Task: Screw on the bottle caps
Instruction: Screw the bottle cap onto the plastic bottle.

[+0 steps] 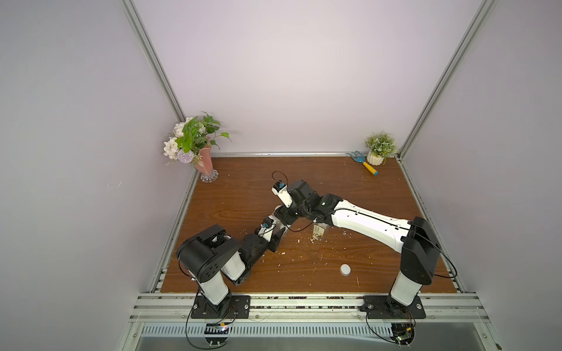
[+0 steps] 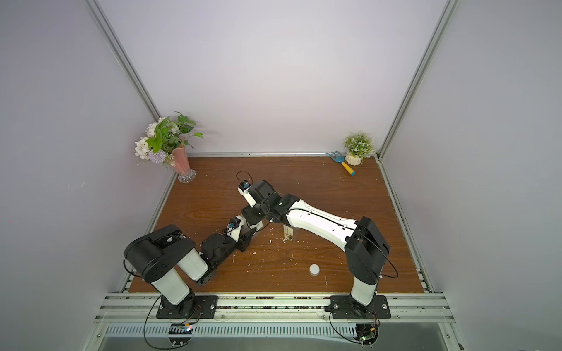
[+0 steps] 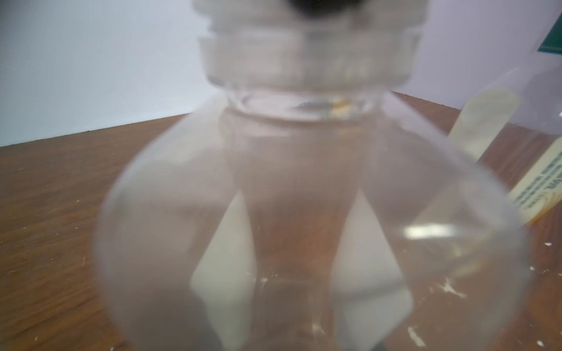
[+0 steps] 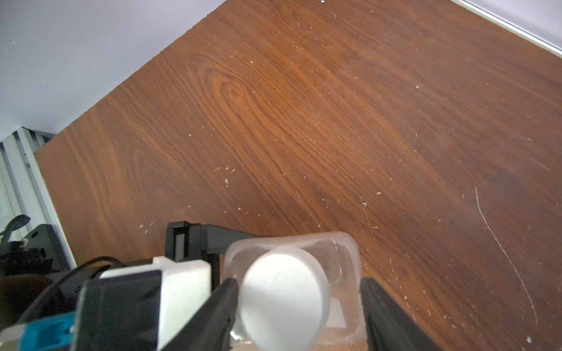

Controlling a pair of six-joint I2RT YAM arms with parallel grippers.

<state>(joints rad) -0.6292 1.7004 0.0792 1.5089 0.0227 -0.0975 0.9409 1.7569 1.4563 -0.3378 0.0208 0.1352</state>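
Left claw (image 1: 279, 226) gripping square bottle (image 4: 343, 252), white cap (image 4: 282, 301) on its neck, right claw (image 4: 298, 284) parted around it, spare cap (image 1: 345, 268) at five o'clock on desk (image 1: 395, 194)

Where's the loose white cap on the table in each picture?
Top view: loose cap, front right of table.
Top view: loose cap, same spot.
Left wrist: not in it.
Right wrist: not in it; another cap tops the square bottle.
Landmark: labelled bottle, just behind it.

A brown wood-grain desk (image 1: 243, 188) is enclosed by plain pale walls (image 1: 289, 76), joined by aluminium corner posts (image 1: 153, 60); it is evenly lit.
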